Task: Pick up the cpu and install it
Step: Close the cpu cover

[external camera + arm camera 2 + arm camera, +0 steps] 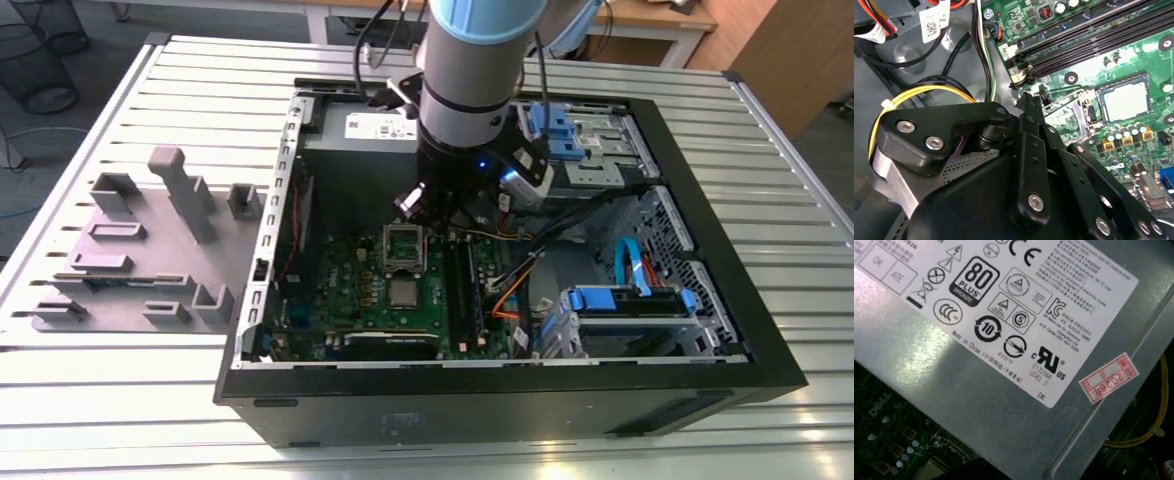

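Gripper: the black metal gripper (pixel 424 208) hangs from the big grey and blue robot arm (pixel 467 60), low inside the open black computer case (pixel 534 400).
Gripper state: it is fully shut. I see nothing held in it.
Nearest thing: the shiny hinged metal socket frame with a square hole (pixel 404 243) is just beside the gripper at 6 o'clock in the exterior view. It stands tipped up and open. It also shows in the second wrist view (pixel 1069 111).
Cpu: the small flat square cpu with a silvery-grey top (pixel 404 292) is farther out at 6 o'clock, past the frame. It lies flat in its socket on the green circuit board (pixel 347 290). The second wrist view shows it too (pixel 1124 101), with nothing touching it.
Farther out: the grey metal power-supply box with a white label (pixel 1004 390) is at 12 o'clock. The matte grey plastic blocks (pixel 147 250) sit at 9 o'clock on the ribbed metal table (pixel 134 400), outside the case.
Step in hand: I think the cpu is already in place and the frame is not yet shut over it.
What the next move calls for: a slow, gentle touch, I think, because the frame is thin and the cpu must stay flat.
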`<state>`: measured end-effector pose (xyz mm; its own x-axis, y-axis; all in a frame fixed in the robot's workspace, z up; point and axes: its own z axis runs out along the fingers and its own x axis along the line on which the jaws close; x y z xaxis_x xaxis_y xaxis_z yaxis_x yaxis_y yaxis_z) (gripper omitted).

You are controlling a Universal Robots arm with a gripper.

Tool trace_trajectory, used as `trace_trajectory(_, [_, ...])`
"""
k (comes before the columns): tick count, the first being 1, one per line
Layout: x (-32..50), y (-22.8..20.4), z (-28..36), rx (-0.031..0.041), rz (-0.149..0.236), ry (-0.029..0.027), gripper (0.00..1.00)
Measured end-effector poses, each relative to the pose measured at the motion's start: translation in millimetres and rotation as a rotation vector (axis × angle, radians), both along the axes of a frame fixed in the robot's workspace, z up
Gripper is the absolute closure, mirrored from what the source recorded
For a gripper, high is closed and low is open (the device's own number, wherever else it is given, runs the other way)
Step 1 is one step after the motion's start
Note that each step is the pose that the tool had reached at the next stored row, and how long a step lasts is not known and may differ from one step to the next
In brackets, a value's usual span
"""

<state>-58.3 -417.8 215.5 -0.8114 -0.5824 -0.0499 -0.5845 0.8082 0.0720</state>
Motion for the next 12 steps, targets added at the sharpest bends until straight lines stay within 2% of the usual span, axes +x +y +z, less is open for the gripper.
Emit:
trace_trajectory(3, [1.4, 1.9, -2.3, -0.0002, 0.000, 0.0001, 0.89])
trace_trajectory(8, [1.6, 7.6, -6.2, -0.0002, 0.000, 0.0000, 0.89])
trace_trajectory(12, [0.8, 8.5, -7.7, -0.0004, 0.000, 0.0001, 0.89])
